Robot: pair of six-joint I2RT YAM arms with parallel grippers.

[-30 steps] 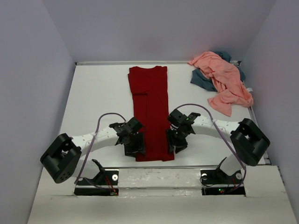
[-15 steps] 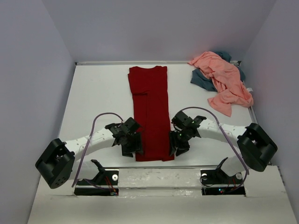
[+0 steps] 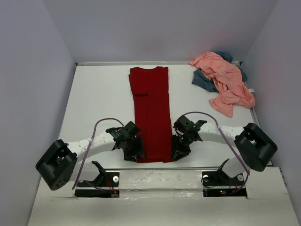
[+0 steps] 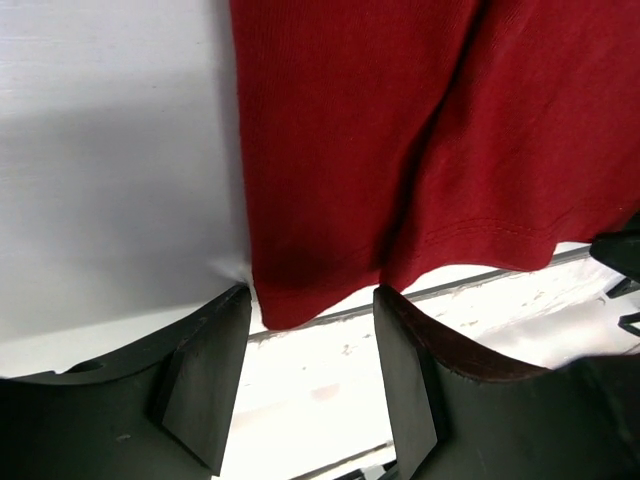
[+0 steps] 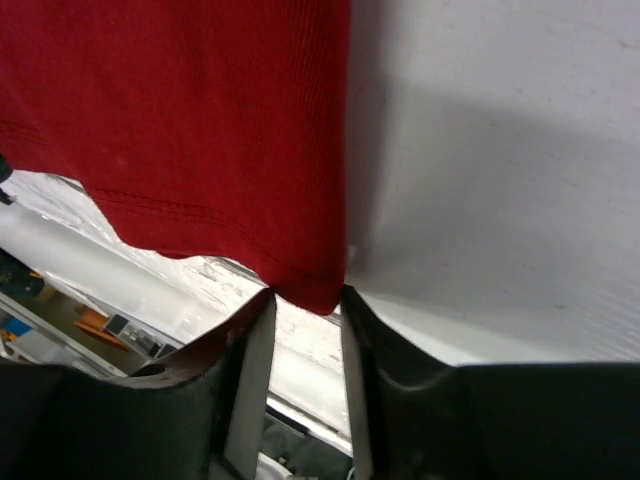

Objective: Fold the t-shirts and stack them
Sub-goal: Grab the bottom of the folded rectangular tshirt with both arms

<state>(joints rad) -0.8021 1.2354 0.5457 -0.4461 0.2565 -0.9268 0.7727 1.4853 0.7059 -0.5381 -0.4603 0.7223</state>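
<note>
The dark red t-shirt (image 3: 151, 108) lies as a long narrow strip down the middle of the white table (image 3: 99, 103), collar at the far end. My left gripper (image 3: 134, 151) is open at the near left hem corner; in the left wrist view (image 4: 312, 300) the corner of the shirt (image 4: 400, 130) sits between the spread fingertips. My right gripper (image 3: 178, 151) is at the near right hem corner; in the right wrist view (image 5: 307, 295) the jaws are narrowly open with the shirt (image 5: 180, 110) corner between the tips. The salmon pink shirt (image 3: 225, 80) lies crumpled over the slate blue-grey shirt (image 3: 202, 80) at the far right.
The table's near edge and a white metal rail (image 3: 160, 174) run just in front of the hem. Grey walls close in the left, right and far sides. Both arm bases (image 3: 103, 181) are bolted at the near edge.
Both grippers have moved slightly toward the near edge of the table and stayed low at the hem corners of the red shirt. The shirts have not moved.
</note>
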